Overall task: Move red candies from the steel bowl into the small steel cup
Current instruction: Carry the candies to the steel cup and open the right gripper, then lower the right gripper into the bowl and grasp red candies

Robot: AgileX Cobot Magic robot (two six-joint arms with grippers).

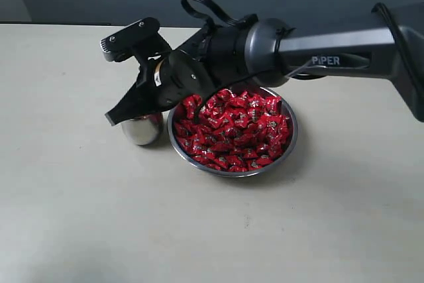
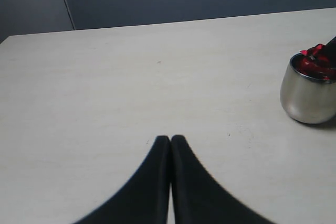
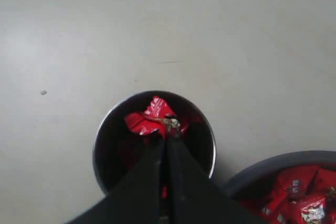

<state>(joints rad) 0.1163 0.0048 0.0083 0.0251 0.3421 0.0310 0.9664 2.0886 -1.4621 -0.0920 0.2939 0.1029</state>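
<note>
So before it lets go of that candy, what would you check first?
1. Right gripper over the small steel cup: ok, its tips are centred on the opening.
2. Red candy in the grip: ok, it looks pinched at the shut tips.
3. Cup upright on the table: ok.
4. Room left in the cup: cannot tell, its depth is hidden.
5. Steel bowl clear of the drop: ok, it sits beside the cup.
6. Left gripper out of the way: ok, shut and apart from the cup.

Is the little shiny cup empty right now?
No, the small steel cup has red candies inside, plain in the view looking down into it.
</note>
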